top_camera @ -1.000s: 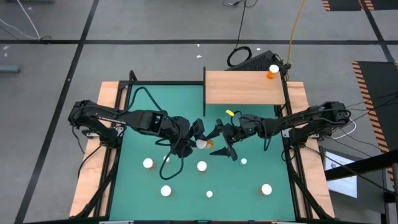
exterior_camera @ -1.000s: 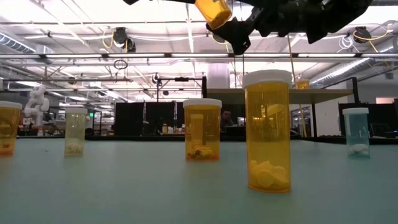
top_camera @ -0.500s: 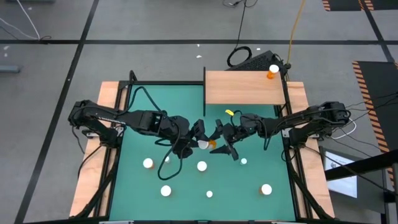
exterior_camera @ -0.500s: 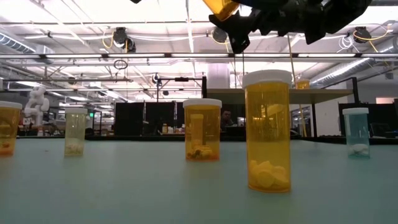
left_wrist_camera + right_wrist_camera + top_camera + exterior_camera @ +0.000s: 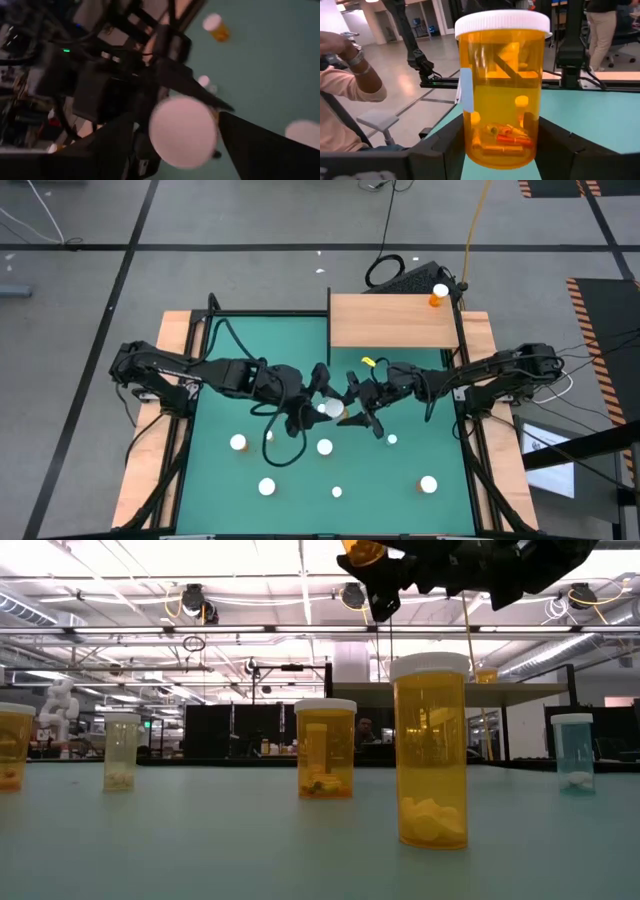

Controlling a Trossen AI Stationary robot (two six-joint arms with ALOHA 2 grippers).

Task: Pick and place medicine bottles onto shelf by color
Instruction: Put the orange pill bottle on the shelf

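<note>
Right gripper (image 5: pixel 352 412) clamped on orange bottle (image 5: pixel 501 90), held above green mat (image 5: pixel 400 470); left gripper (image 5: pixel 318 392) fingers spread beside it.

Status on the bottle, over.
Right gripper shut on orange bottle above the mat. Left gripper at its cap. Nothing between it and shelf.

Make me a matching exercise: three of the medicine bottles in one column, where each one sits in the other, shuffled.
1. lifted orange bottle
2. bottle beside the black post
3. pale bluish bottle

A. standing on the green mat
B. on the shelf
C. above the mat, in the right claw

Pairs: 1-C, 2-B, 3-A
</note>
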